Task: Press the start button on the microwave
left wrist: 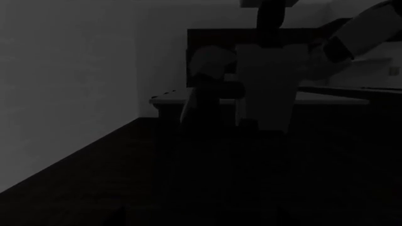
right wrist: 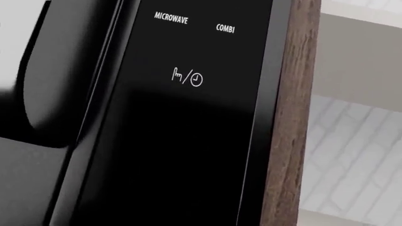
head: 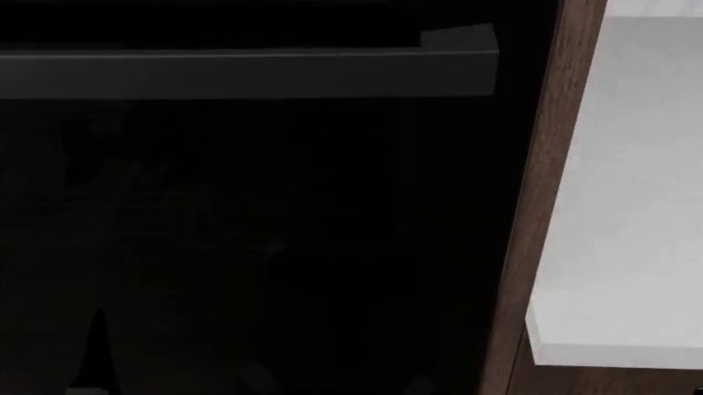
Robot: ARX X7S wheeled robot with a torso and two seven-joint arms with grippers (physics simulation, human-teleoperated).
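Starting at the left of the left wrist view, a plain grey wall [left wrist: 69, 70] is seen above a dark floor [left wrist: 94, 188]; in the middle the robot's own body and arms are dimly mirrored in dark glass, and in the dim light it cannot be told if the left gripper's fingers are apart or closed; behind the body, dark kitchen furniture is mirrored too, partly hidden by the body; a light arm part [left wrist: 367, 28] is seen at the upper right.

In the head view, the left is filled by a big black appliance front [head: 253, 230], with a long dark-grey bar handle [head: 242, 74] across its top; a brown wood panel [head: 549, 164] is set just beside it, then a white surface [head: 637, 206].

In the right wrist view, a black touch panel [right wrist: 188, 141] is marked MICROWAVE and COMBI, with a small hand-and-clock sign [right wrist: 188, 77]; the wood panel is seen just beside it, then white tiles [right wrist: 358, 155]; the right gripper is not seen in any view.
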